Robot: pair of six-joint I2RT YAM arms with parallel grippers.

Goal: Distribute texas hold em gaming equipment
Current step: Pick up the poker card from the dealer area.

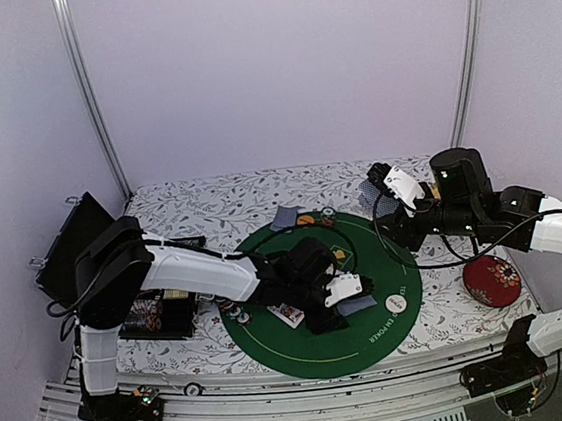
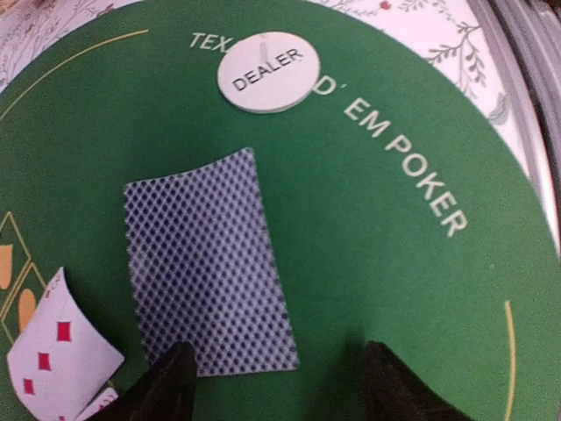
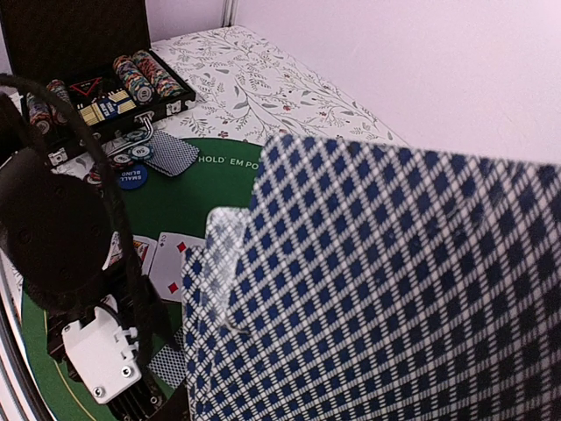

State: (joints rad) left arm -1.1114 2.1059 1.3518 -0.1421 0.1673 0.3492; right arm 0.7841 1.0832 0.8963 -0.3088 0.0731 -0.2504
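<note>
A grey-blue card [image 2: 206, 263] is laid face down on the mat's [image 2: 394, 289] near right, the white DEALER disc [image 2: 266, 72] to its right, face-up diamond cards [image 2: 61, 346] to its left. Striped chips [image 1: 233, 311] are clustered at the left rim. A raised card [image 3: 394, 289], perhaps several, is held aloft far right.

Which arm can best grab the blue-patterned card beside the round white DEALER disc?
Left. The left gripper, open, hangs over that blue-patterned card on the round green felt mat; the right gripper sits farther off, gripping other blue-checked cards.
</note>
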